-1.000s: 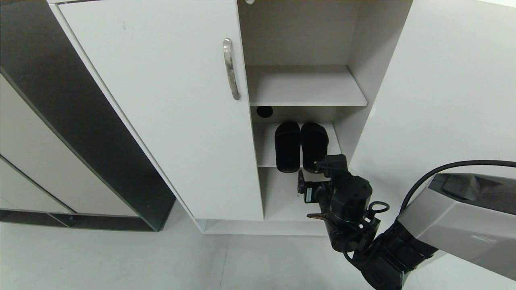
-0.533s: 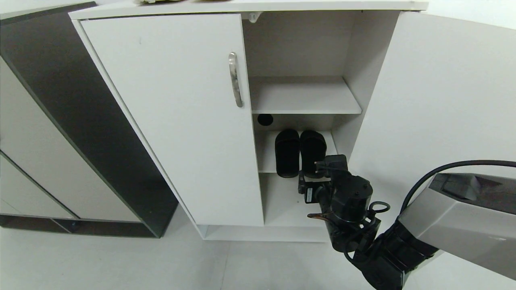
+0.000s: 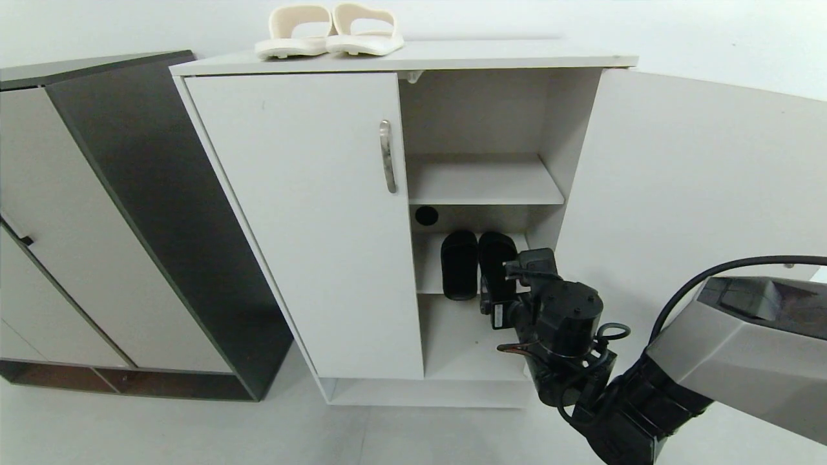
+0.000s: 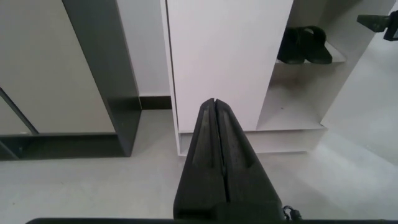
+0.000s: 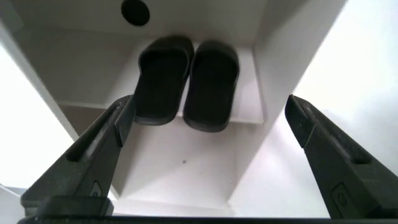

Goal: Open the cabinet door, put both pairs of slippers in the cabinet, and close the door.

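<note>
One right pincer [image 5: 208,106] spread, facing black slippers [image 5: 186,81] on shelf [image 3: 426,261], left pincer [image 4: 214,106] pressed together.

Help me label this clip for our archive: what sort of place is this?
Probably a home entryway or a mock-up of one: a white shoe cabinet holding black slippers, cream slippers on top.

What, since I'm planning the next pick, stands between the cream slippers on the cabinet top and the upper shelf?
Nothing visible blocks the cream slippers: the right door stands open, the upper shelf is bare, the black slippers sit one shelf below, the open right gripper low before them.
</note>
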{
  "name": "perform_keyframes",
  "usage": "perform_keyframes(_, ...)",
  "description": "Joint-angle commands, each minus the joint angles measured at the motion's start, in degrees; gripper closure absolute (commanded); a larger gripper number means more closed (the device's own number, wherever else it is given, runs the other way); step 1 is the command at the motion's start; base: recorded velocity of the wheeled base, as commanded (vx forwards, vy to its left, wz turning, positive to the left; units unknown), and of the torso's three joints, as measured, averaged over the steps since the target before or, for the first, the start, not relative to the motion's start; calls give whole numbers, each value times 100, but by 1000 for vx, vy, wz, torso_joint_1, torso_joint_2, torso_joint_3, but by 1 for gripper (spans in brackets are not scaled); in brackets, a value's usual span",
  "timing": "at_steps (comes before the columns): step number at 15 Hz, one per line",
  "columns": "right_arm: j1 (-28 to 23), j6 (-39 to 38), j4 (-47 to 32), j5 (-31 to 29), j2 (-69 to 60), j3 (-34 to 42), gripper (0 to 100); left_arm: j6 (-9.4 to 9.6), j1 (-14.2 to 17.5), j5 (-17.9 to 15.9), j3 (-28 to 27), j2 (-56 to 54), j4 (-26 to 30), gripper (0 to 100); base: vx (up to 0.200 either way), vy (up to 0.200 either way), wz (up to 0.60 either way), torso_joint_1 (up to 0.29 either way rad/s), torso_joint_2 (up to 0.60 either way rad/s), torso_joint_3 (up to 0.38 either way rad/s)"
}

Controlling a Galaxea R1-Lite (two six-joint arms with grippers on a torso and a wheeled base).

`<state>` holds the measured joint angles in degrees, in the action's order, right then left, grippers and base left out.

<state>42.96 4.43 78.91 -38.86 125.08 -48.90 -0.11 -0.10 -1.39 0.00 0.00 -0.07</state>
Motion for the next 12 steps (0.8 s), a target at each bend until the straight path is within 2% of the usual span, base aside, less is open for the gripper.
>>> perform_keyframes(1,28,32,2,72,-203,135,0,37,1,-2,0,9,-1,100,0,0,0,0,0,0)
perform_keyframes(6,28,41,10,142,-194,196,0,11,1,-2,0,9,-1,100,0,0,0,0,0,0)
perform_keyframes(12,28,67,19,151,-185,258,0,11,1,-2,0,9,-1,100,0,200,0,6,2,6)
